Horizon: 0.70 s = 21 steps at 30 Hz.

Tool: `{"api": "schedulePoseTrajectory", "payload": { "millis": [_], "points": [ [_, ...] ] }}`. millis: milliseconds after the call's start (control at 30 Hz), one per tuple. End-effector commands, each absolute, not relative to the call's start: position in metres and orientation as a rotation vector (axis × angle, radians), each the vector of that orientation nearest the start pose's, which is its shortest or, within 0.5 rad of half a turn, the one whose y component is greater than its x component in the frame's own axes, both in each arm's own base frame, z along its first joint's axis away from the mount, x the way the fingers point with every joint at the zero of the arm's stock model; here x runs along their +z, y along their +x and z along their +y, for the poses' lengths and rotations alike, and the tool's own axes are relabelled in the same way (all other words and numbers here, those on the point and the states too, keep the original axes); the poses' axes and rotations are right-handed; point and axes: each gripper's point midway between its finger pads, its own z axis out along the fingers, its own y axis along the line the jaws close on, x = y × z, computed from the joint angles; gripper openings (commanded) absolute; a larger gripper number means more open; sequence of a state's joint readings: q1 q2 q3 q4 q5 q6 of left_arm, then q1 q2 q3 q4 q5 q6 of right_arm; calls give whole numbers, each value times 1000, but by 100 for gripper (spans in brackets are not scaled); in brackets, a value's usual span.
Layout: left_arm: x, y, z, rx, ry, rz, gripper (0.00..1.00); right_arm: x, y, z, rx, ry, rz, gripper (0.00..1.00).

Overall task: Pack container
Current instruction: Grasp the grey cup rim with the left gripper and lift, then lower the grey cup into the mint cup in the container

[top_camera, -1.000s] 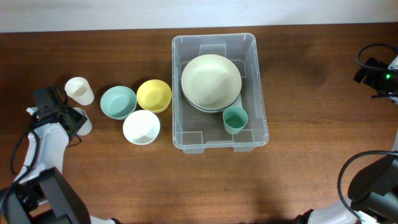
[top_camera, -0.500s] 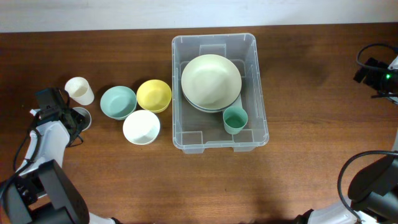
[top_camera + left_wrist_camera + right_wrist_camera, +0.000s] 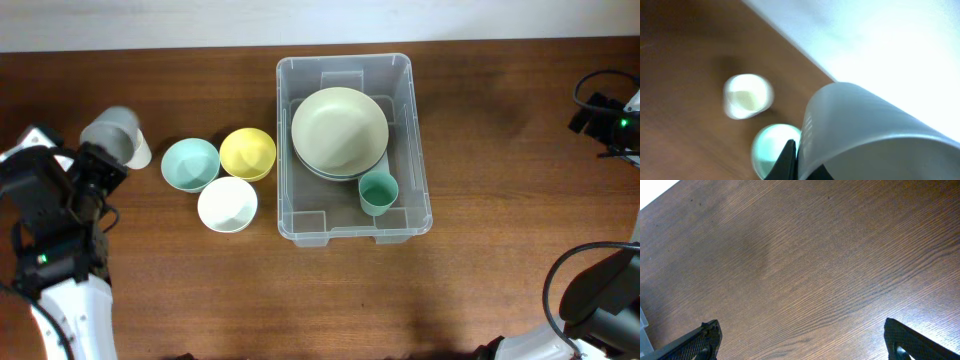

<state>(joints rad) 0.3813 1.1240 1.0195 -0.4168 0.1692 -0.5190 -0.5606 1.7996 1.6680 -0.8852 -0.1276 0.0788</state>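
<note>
- Dark brown wood of the table ran under everything, with a pale wall along the far edge.
- My left pincer was pinching a grey cup, which, as far as the blurred wrist view let me judge, was clear of the wood.
- My right pincer was spread wide over bare wood, holding nothing.
- The container stood mid-table, to the right of my left pincer, past the teal bowl, yellow bowl and white bowl; its long axis ran front to back.
- Neither arm looked clearly nearer to it, but the left one bore the load.
- Only the overhead view showed the whole container, with plates and a green cup inside.
- The left wrist view showed the white cup unobstructed.
</note>
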Motion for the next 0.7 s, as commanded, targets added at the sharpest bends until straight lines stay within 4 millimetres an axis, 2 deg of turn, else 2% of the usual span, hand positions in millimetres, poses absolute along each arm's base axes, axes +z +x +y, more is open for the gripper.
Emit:
{"api": "schedulePoseTrajectory", "payload": {
  "millis": [0,133,267,300,367,433,467,600,667],
  "points": [
    [309,363,23,-537,-375,1905,1,206,400,-228,-38,761,2420,99],
    [321,371,-41,-626,-89,1888,1,206,400,-228,-38,761,2421,99],
    [311,378,-111,-644,241,1871,1,206,400,-228,-38,761,2421,99],
    [308,380,-122,-648,286,1868,1,206,400,-228,-38,761,2421,99],
    [295,383,-149,-651,407,1864,1,206,400,-228,-38,761,2421,99],
    [275,384,-179,-667,524,1880,1,206,400,-228,-38,761,2420,99],
    [257,383,-201,-681,604,1899,1,206,400,-228,-38,761,2421,99],
    [221,375,-244,-683,787,1916,1,206,400,-228,-38,761,2420,99],
    [209,374,-256,-637,829,1930,1,206,400,-228,-38,761,2421,99]
  ]
}}
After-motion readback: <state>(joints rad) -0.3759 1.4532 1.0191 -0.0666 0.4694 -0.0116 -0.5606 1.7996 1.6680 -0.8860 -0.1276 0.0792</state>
